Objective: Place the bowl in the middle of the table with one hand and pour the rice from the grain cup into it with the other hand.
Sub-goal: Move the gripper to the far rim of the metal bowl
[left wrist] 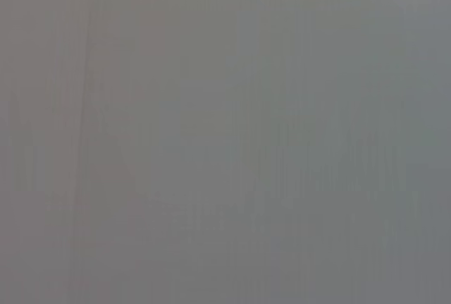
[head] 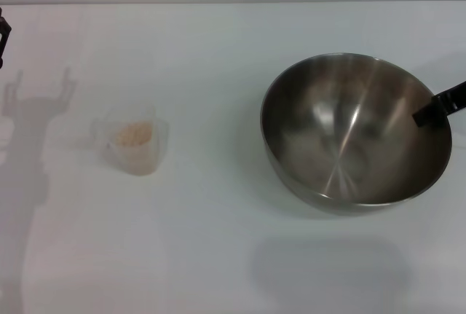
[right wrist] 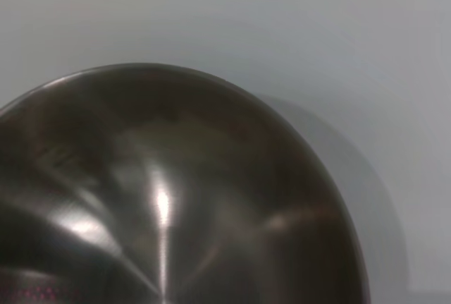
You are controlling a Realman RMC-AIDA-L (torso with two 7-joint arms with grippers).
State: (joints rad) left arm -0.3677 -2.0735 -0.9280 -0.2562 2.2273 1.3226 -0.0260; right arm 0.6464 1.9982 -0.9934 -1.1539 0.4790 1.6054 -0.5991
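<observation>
While the right gripper's [head: 437, 108] jaws are closing on the bowl's [head: 342, 139] rim, the grain cup [head: 135, 141] stands well apart.

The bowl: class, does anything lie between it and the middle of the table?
Nothing visible does. The bowl sits right of centre, a right gripper finger at its rim; bare table separates it from the grain cup farther left.

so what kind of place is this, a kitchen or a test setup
Likely a test bench staged as a kitchen task: a bare white table, one steel bowl, a cup of rice, and a black claw at the bowl's rim.
</observation>
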